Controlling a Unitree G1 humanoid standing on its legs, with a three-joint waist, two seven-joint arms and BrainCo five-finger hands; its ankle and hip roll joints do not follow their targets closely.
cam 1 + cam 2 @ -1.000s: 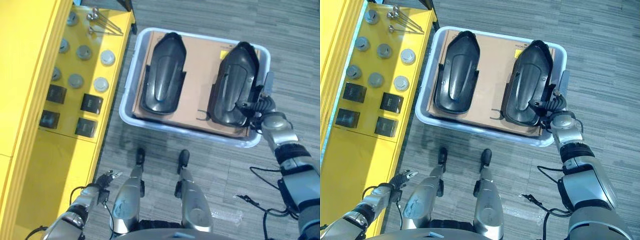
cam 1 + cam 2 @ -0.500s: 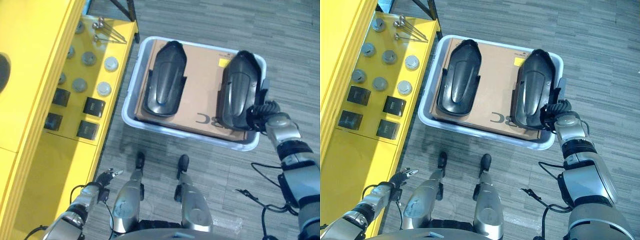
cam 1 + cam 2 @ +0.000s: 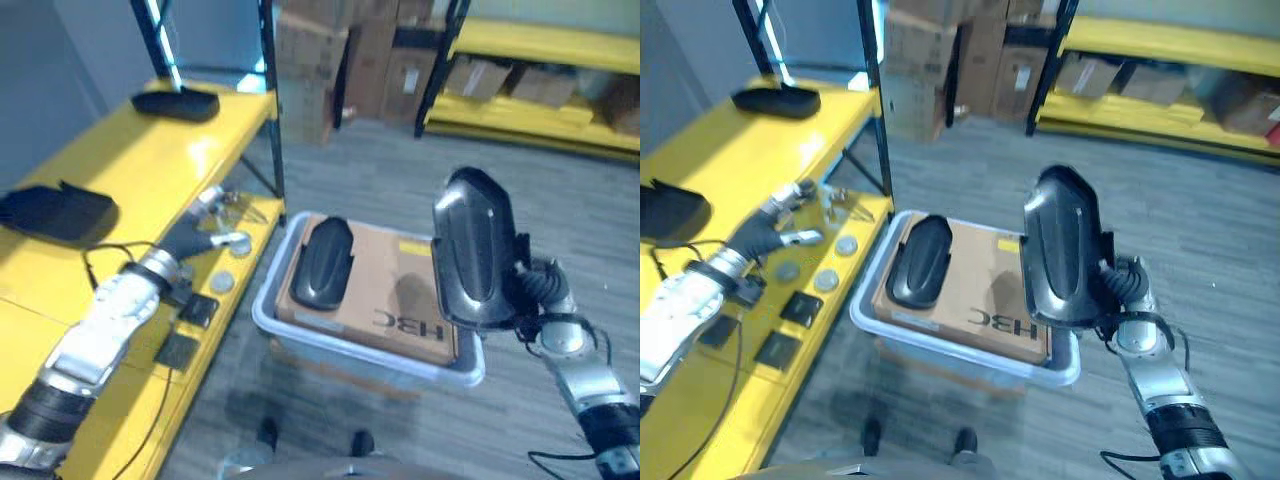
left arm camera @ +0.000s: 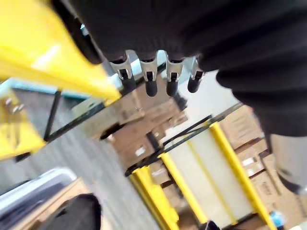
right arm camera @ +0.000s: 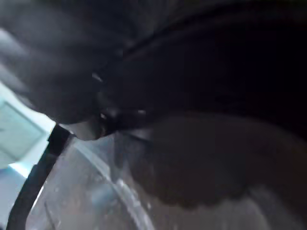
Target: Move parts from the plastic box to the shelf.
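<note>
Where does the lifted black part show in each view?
Left eye view: lifted black part, right of centre, in the right hand.
Right eye view: same part, just right of centre.
Left wrist view: cannot tell.
Right wrist view: dark close mass, cannot tell.
Shared landmark: plastic box under the part.

Silver-grey segmented arms end in each robot hand with dark ribbed covers and dark-tipped silver fingers.

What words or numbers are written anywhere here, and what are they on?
Big dark letters on the cardboard sheet in the plastic box: H3C, upside down.
Print on its yellow sticker: too small to read.
Labels on the cardboard boxes behind: blurred.
</note>
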